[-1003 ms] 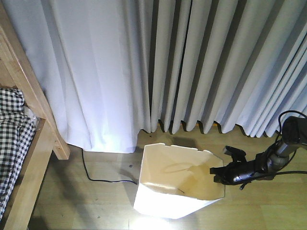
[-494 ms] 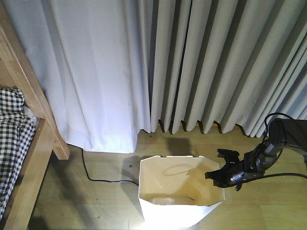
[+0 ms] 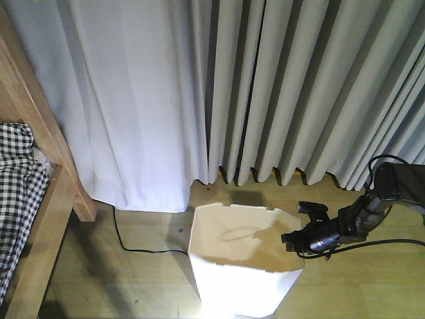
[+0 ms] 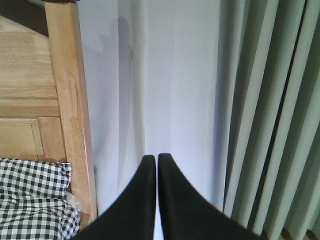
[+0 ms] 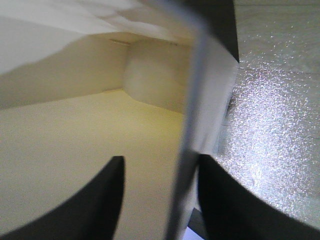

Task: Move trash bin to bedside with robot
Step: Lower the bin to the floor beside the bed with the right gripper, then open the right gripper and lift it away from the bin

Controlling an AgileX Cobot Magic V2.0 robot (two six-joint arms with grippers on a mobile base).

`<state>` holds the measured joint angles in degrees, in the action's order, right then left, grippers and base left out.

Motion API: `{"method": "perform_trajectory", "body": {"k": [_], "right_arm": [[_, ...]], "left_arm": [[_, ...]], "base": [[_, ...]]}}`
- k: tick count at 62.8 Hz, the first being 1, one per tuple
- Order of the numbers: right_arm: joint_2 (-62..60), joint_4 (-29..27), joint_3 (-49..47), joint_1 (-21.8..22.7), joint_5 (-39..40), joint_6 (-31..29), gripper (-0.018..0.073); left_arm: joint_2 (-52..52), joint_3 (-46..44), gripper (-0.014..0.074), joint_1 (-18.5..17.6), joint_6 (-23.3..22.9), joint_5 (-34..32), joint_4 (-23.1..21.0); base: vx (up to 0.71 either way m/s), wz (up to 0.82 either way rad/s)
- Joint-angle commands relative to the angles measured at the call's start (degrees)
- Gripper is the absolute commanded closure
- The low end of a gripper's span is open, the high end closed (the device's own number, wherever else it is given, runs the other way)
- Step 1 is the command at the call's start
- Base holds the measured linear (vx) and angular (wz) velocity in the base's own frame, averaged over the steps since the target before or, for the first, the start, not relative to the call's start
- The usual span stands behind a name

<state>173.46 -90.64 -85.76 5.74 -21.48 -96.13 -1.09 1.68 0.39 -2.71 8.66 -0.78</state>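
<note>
Now the job looks to be in its releasing step: the right gripper [image 3: 294, 237] straddles the right-hand wall of the trash bin [image 3: 239, 279], 1 finger inside the beige hollow and 1 outside over the floor [image 3: 372, 279], as the right wrist view shows with the rim [image 5: 192, 130] running between them. The jaws stand apart with the wall between them; whether they actually pinch it I cannot tell, since a gap shows on the inner side. The bin stands on the wooden floor just in front of the curtains [image 3: 265, 93], tilted a little, and well apart from the bed [image 3: 40, 219] at the left edge.

Next, I judge, the right gripper must let go of the thin wall and lift away while the bin is left upright about where it stands; a snag or a tip-over seems the main risk.

The left gripper [image 4: 156, 165] is up in the air facing the bedpost [image 4: 70, 115], fingers pressed together and empty.

Counted: 1 bin, 1 bed, 2 grippers, 1 floor cable.
</note>
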Motion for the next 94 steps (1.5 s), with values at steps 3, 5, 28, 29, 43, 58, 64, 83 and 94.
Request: {"method": "perform_trajectory", "body": {"k": [3, 5, 28, 29, 43, 58, 64, 83, 94], "right_arm": [[-4.76, 1.41, -0.36, 0.35, -2.98, 0.12, 0.0050], [-5.12, 1.96, -0.36, 0.35, -2.67, 0.41, 0.0027], [-11.58, 8.39, 6.66, 0.35, 10.20, 7.54, 0.0001], [-12.09, 8.39, 7.17, 0.35, 10.52, 7.54, 0.0001], [-22.91, 8.45, 17.75, 0.35, 13.50, 4.20, 0.0001], [-41.68, 8.51, 28.74, 0.35, 16.97, 1.42, 0.0001], [-52.03, 8.51, 32.06, 0.35, 16.00, 1.30, 0.0001], [-82.80, 8.44, 37.79, 0.21, 15.58, -0.71, 0.0001], [-99.53, 8.25, 40.52, 0.21, 12.76, -0.64, 0.0001]], "left_arm": [[-0.55, 1.58, 0.0602, -0.16, -0.52, -4.47, -0.17], [-0.55, 1.58, 0.0602, -0.16, -0.52, -4.47, -0.17], [-0.55, 1.58, 0.0602, -0.16, -0.52, -4.47, -0.17], [-0.55, 1.58, 0.0602, -0.16, -0.52, -4.47, -0.17], [-0.55, 1.58, 0.0602, -0.16, -0.52, -4.47, -0.17], [-0.55, 1.58, 0.0602, -0.16, -0.52, -4.47, -0.17], [-0.55, 1.58, 0.0602, -0.16, -0.52, -4.47, -0.17], [-0.55, 1.58, 0.0602, -0.16, -0.52, -4.47, -0.17], [-0.55, 1.58, 0.0602, -0.16, -0.52, -4.47, -0.17]], "base": [[0.00, 0.00], [0.00, 0.00], [0.00, 0.00], [0.00, 0.00], [0.00, 0.00], [0.00, 0.00], [0.00, 0.00], [0.00, 0.00], [0.00, 0.00]]}}
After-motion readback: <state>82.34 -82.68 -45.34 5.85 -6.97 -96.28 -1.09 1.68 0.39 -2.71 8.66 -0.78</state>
